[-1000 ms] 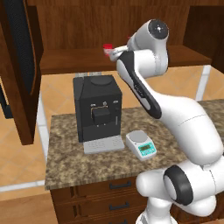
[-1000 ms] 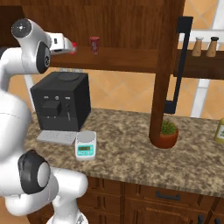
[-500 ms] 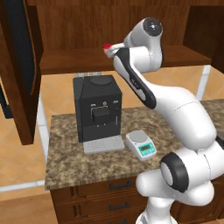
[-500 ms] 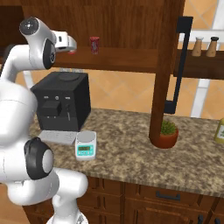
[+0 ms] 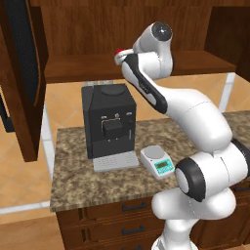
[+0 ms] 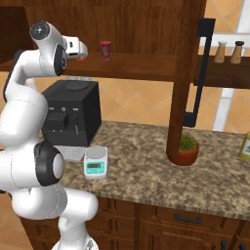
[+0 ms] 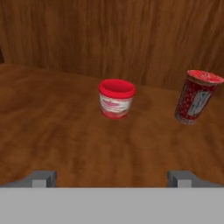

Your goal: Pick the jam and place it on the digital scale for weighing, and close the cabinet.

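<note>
**Reaching into the cabinet for the jam**

The step in hand looks like the approach to the pick: nothing is held, and placing and door-closing are not yet done.

One cabinet (image 6: 146,29) stands open, its two doors swung out, one at each side. One black coffee machine (image 5: 108,122) sits below the cabinet shelf, and one digital scale (image 5: 157,161) lies on the counter just beside the machine's tray, its plate bare.

On the cabinet shelf stand one dark-red can (image 7: 195,96) and one jam (image 7: 116,98), the jar upright, near the can but apart from it, in front of the cabinet's back wall.

The gripper (image 7: 113,178) has its jaws spread wide, level with the shelf, facing the jam and short of it. The next move likely calls for a straight advance until the fingers bracket the jar, keeping clear of the can, then a squeeze below the lid.
</note>
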